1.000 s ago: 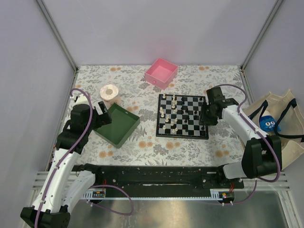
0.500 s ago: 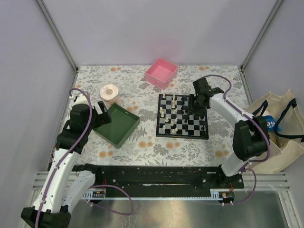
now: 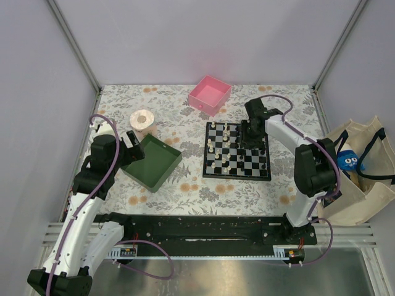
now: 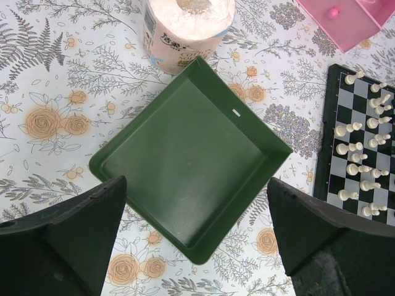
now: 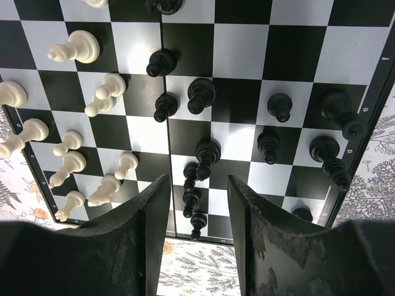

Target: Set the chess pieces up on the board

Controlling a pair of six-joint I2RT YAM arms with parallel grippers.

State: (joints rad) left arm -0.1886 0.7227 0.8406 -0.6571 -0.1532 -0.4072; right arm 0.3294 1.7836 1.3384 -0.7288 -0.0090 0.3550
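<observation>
Black chess pieces (image 5: 200,92) crowd the board (image 5: 241,49) beneath the half-parted, empty right gripper (image 5: 197,185). Left of the board, the left gripper (image 4: 194,191) gapes wide.

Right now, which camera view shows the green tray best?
The left wrist view: the green tray is close and nearly whole there. The top view shows it small. The right wrist view does not show it.

We make out small print on the wrapper of the paper roll (image 4: 188,28), too blurred to read, and tiny illegible marks along the board (image 5: 369,111) rim.
</observation>
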